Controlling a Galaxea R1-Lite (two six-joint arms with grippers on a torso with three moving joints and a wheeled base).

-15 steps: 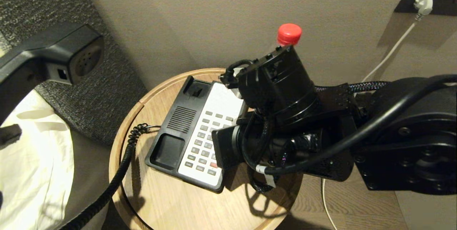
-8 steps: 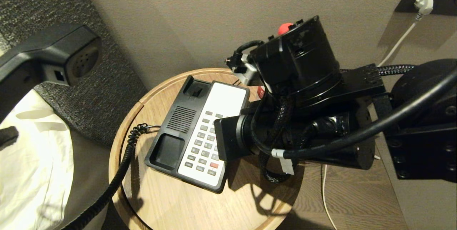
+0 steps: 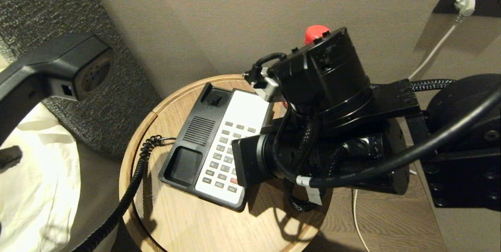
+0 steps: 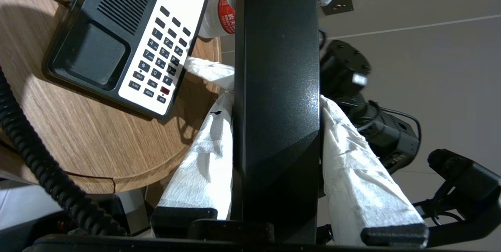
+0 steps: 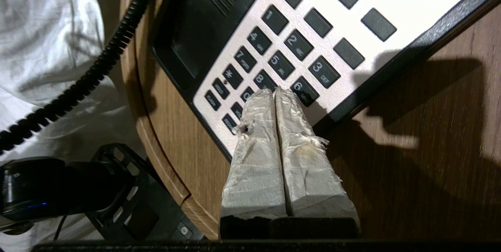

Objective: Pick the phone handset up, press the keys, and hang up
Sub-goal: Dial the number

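Left gripper (image 4: 274, 99) clamped on phone handset (image 3: 58, 68), handset held aloft at upper left of head frame, off its cradle. I have right gripper (image 5: 276, 95) pinched together, tips over keypad (image 5: 274, 60) near 9 key. Since a second ago, right wrist lifted then dipped back: keypress cycle underway, hang-up pending.

The long black plastic phone handset (image 4: 276, 87) is clamped between the left gripper's (image 4: 274, 99) fingers, its black coiled cord (image 3: 129, 189) hanging down.
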